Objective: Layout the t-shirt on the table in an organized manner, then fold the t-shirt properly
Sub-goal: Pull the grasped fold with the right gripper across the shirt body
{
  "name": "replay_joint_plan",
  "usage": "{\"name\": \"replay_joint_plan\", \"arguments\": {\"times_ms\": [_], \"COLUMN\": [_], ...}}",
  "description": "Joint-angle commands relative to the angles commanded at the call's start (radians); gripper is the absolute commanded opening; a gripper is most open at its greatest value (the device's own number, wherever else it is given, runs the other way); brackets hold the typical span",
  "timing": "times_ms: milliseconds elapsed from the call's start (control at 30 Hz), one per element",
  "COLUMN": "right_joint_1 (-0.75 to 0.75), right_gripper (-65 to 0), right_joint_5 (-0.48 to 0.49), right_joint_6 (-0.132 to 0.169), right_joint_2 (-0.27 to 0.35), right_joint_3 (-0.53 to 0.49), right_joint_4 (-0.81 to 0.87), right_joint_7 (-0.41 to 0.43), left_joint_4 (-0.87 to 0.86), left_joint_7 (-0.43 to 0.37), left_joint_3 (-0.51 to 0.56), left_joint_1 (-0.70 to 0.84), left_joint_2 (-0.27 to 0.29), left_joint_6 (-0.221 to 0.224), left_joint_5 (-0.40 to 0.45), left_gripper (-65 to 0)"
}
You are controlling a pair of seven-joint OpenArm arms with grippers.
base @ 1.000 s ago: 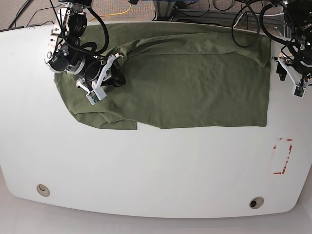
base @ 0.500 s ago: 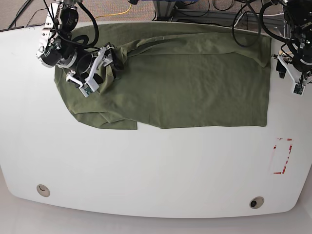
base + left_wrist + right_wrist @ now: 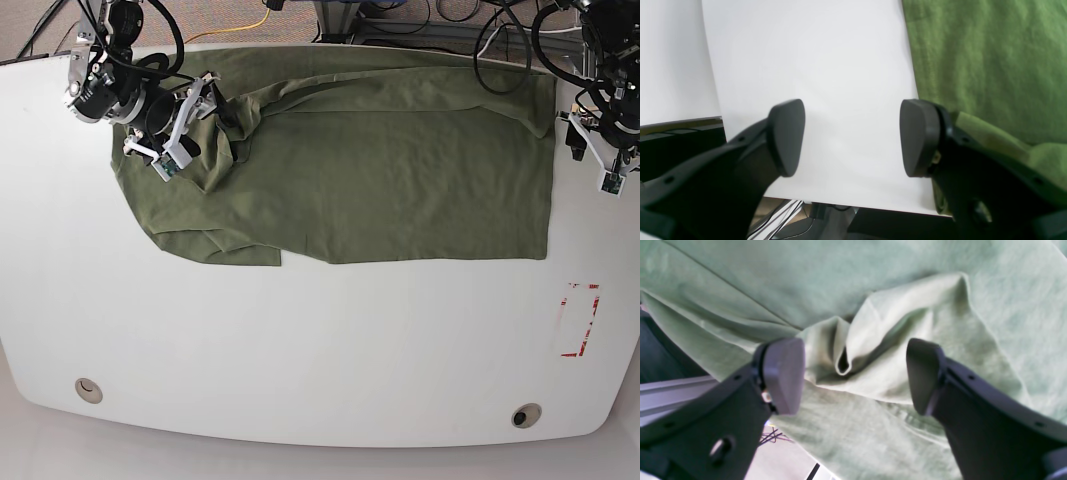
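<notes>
One t-shirt (image 3: 380, 170) spread over the far half of the table (image 3: 300, 340), bunched up at its left end in the base view. Right gripper (image 3: 853, 373) hanging over that bunch – jaws wide, nothing pinched, a raised fold sitting right between the pads. Left gripper (image 3: 851, 138) also spread wide and holding nothing, over bare white tabletop just beside the shirt's other edge. Two round grommets (image 3: 88, 389) near the front edge, one red tape outline (image 3: 578, 320) off to the side
</notes>
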Motion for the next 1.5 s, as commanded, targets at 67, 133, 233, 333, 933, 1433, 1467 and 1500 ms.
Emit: {"name": "replay_joint_plan", "arguments": {"times_ms": [67,133,233,333,933,1433,1467,1500], "right_joint_1": [0.000,-0.002,-0.003,-0.009,-0.008,-0.008,-0.008,-0.008], "right_gripper": [-20.6,-20.6,-22.5,-26.3,-30.8,-61.2,-61.4,-61.4], "right_joint_5": [-0.046,-0.095,-0.170,-0.212,-0.241,-0.236,-0.236,-0.236], "right_joint_6": [0.000,0.000,0.000,0.000,0.000,0.000,0.000,0.000], "right_joint_2": [0.005,0.002,-0.031,-0.049,-0.043,-0.051,-0.051,-0.051], "right_joint_3": [-0.048,-0.075,-0.094,-0.097,-0.092,-0.071,-0.069,-0.069], "right_joint_4": [0.000,0.000,0.000,0.000,-0.118,-0.120,-0.118,-0.114], "right_joint_7": [0.021,0.040,0.064,0.075,0.163,0.163,0.163,0.163], "left_joint_4": [0.000,0.000,0.000,0.000,0.000,0.000,0.000,0.000], "left_joint_7": [0.000,0.000,0.000,0.000,0.000,0.000,0.000,0.000], "left_joint_3": [0.000,0.002,-0.002,-0.003,-0.006,-0.005,-0.003,-0.003], "left_joint_1": [-0.002,-0.002,-0.002,-0.002,0.003,0.003,0.003,0.003], "left_joint_2": [0.000,0.000,0.000,0.000,0.000,0.002,0.002,0.002], "left_joint_6": [0.000,0.000,0.000,0.000,0.000,0.000,0.000,0.000], "left_joint_5": [0.000,0.000,0.000,0.000,0.000,0.002,0.002,0.002], "left_gripper": [-24.7,-24.7,-24.7,-24.7,-24.7,-24.7,-24.7,-24.7]}}
